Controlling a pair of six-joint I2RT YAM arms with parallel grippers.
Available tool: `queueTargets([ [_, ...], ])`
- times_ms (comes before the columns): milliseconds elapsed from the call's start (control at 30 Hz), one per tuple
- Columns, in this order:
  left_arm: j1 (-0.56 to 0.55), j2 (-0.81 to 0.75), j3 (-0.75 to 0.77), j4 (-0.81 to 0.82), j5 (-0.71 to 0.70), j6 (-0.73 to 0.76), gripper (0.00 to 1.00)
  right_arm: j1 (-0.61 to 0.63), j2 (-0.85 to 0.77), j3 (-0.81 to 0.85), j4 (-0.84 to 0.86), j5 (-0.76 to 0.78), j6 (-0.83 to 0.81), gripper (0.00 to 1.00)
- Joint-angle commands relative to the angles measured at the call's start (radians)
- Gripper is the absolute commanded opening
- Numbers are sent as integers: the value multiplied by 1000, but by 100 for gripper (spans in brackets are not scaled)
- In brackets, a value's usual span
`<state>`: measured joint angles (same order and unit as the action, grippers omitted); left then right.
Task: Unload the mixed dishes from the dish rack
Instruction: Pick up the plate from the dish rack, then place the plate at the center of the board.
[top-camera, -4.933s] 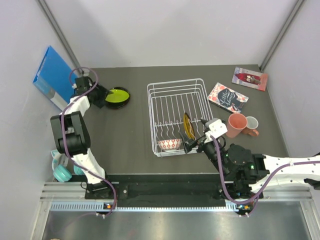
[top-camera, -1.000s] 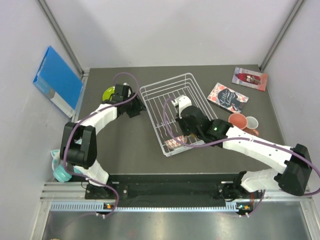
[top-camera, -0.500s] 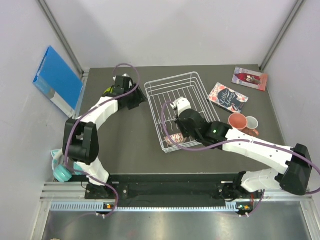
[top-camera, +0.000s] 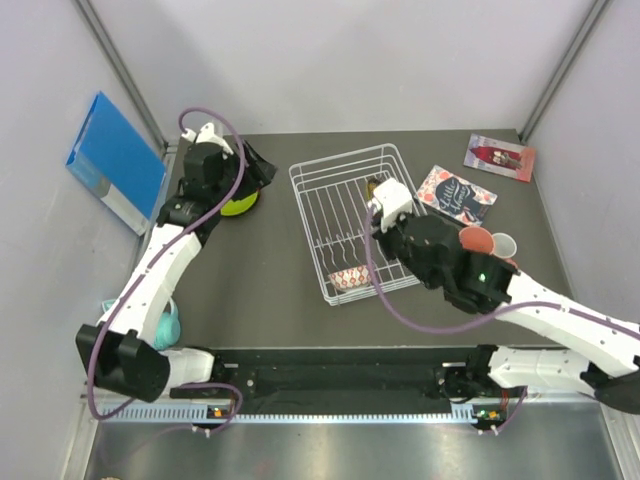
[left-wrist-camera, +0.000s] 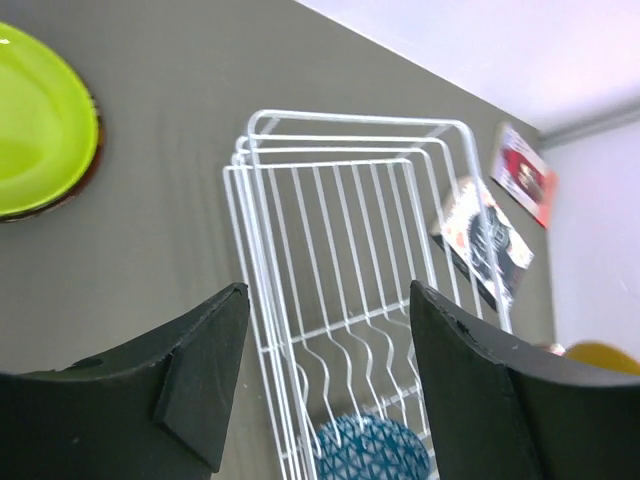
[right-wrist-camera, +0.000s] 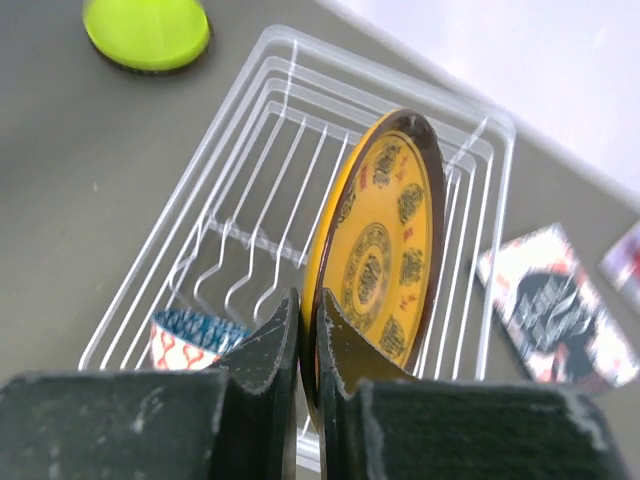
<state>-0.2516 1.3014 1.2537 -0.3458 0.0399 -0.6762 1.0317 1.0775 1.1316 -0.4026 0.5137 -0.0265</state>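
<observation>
The white wire dish rack (top-camera: 345, 215) stands mid-table. My right gripper (right-wrist-camera: 308, 305) is shut on the rim of an amber plate (right-wrist-camera: 385, 250), held upright above the rack's back half; from above the plate (top-camera: 378, 188) shows edge-on. A small patterned bowl (top-camera: 347, 278) sits in the rack's near end and also shows as a bowl (right-wrist-camera: 185, 335) in the right wrist view. My left gripper (left-wrist-camera: 328, 292) is open and empty, raised left of the rack (left-wrist-camera: 340, 230). A lime-green plate (top-camera: 238, 205) lies on the table under the left gripper (top-camera: 258, 170).
A salmon mug (top-camera: 475, 240) and a white mug (top-camera: 503, 245) stand right of the rack. Two booklets (top-camera: 455, 193) (top-camera: 498, 156) lie at the back right. A blue folder (top-camera: 110, 160) leans on the left wall. A teal object (top-camera: 165, 325) sits near the left base.
The left gripper drew back from the rack's left corner, rose and opened wider. The right gripper lifted the amber plate up and toward the rack's back. The rack shifted slightly.
</observation>
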Motion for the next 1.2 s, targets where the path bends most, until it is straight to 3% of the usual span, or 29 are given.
queueTargets([
  [0,-5,-37,-37,19,170,32,69,122,-123,-186,284,34,-333,0],
  [167,-6,-73,-60,-1,250,62,68,359,-278,-505,715,137,-850,0],
  [433,-18,-125,-119,-1,485,107,68,571,-183,-648,895,252,-1176,0],
  [633,-90,-211,-160,-44,488,175,69,649,-73,-682,972,258,-1239,0],
  [1167,-186,-332,-267,-159,525,256,66,639,55,-647,1010,152,-1211,0],
])
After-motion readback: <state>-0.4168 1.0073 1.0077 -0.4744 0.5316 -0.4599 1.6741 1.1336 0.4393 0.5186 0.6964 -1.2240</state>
